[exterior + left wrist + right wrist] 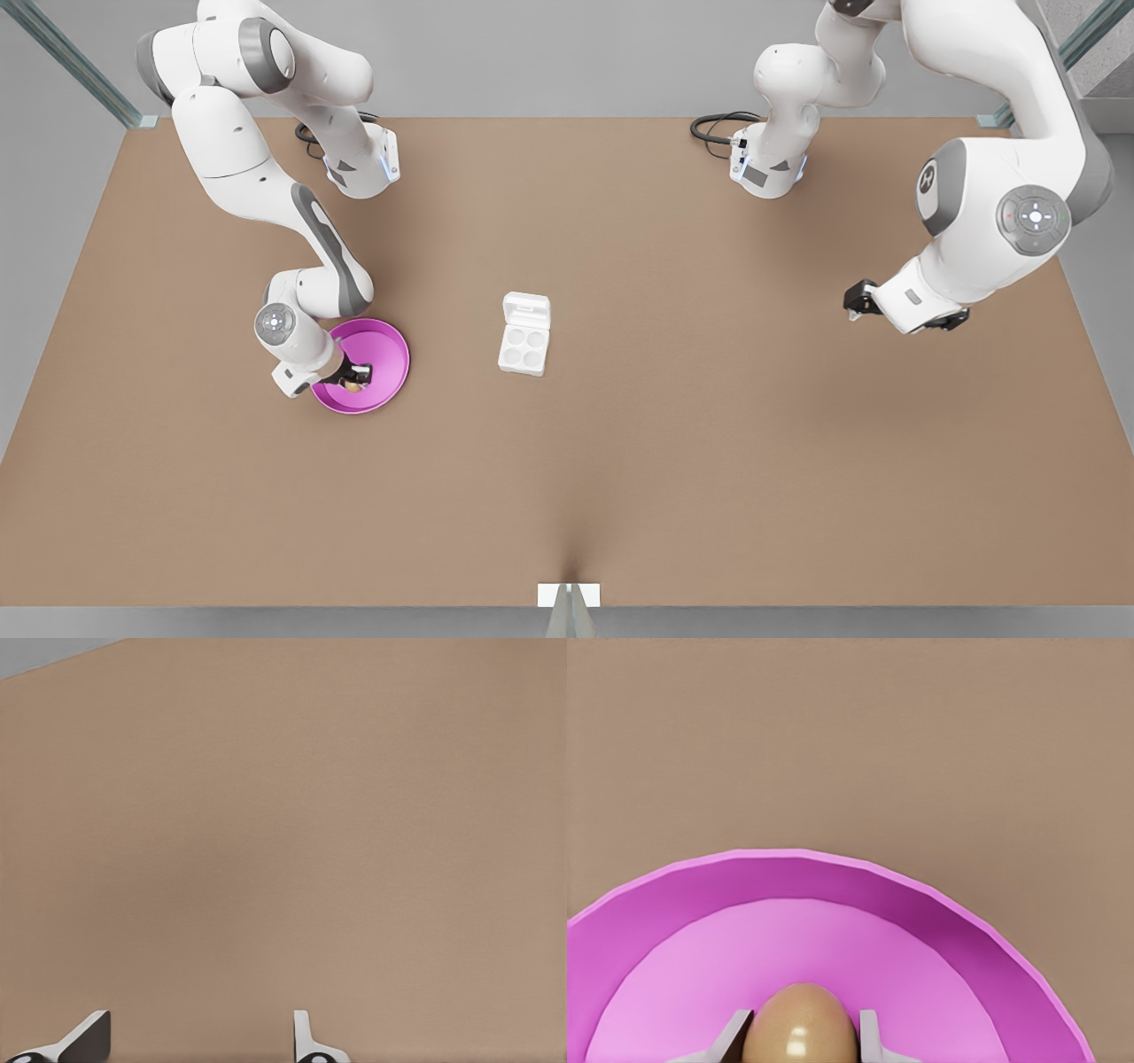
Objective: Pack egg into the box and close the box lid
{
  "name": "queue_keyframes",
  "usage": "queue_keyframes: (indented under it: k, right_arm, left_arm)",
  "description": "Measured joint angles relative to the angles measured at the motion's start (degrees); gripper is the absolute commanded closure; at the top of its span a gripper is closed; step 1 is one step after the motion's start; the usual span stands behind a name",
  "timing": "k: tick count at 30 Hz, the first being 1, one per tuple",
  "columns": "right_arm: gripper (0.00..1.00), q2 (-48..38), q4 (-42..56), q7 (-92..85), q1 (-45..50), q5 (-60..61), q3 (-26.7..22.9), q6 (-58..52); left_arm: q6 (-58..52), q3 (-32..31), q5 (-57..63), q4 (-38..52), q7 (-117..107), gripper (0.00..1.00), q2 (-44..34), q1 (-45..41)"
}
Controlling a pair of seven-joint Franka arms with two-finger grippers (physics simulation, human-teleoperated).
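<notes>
The tan egg [801, 1028] lies in the pink round plate [788, 877], and my right gripper [802, 1038] is shut on the egg, one finger against each side. In the front view this gripper [354, 379] reaches down into the plate [390, 341] on the front view's left, with the egg [353, 386] between its fingers. The white box [523, 347] sits mid-table with four bare cups, its lid [526, 312] folded open on the far side. My left gripper [858, 301] waits open on the front view's right, above bare table [199, 1041].
Both arm bases with black cables stand along the table's far edge. Brown tabletop [709, 461] stretches wide between the plate, the box and the left arm. A small white bracket [568, 594] sits at the near edge.
</notes>
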Motion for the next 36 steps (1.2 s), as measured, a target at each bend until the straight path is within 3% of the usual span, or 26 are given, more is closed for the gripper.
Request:
queue_keyframes:
  k: [8, 12, 15, 18, 27, 31, 36]
  right_arm:
    - [0.60, -2.7, 4.2, -0.8, 0.0, 0.5, 1.1, -2.1]
    - [0.60, -3.3, 12.0, -1.1, 0.3, 1.3, 3.2, -9.2]
    - [0.60, -3.1, 15.4, -0.1, 0.6, 2.4, 7.7, -13.4]
    - [0.60, -2.9, 17.0, 2.8, 4.7, 2.8, 10.3, -16.1]
    - [0.60, 3.0, 25.6, 18.1, 18.9, 3.3, 10.6, -18.9]
    - [0.60, 3.8, 25.5, 25.2, 21.2, 3.1, 10.3, -19.1]
    - [0.60, 2.9, 18.0, 32.9, 22.9, 2.9, 10.3, -16.5]
  left_arm:
    - [0.1, 0.0, 0.0, 0.0, 0.0, 0.00, 0.8, 0.0]
    - [0.1, 0.0, 0.0, 0.0, 0.0, 0.00, 0.8, 0.0]
    - [0.1, 0.0, 0.0, 0.0, 0.0, 0.00, 0.9, 0.0]
    - [0.1, 0.0, 0.0, 0.0, 0.0, 0.00, 0.9, 0.0]
    - [0.1, 0.0, 0.0, 0.0, 0.0, 0.00, 0.9, 0.0]
    - [0.1, 0.0, 0.0, 0.0, 0.0, 0.00, 1.0, 0.0]
    - [0.3, 0.0, 0.0, 0.0, 0.0, 0.00, 1.3, 0.0]
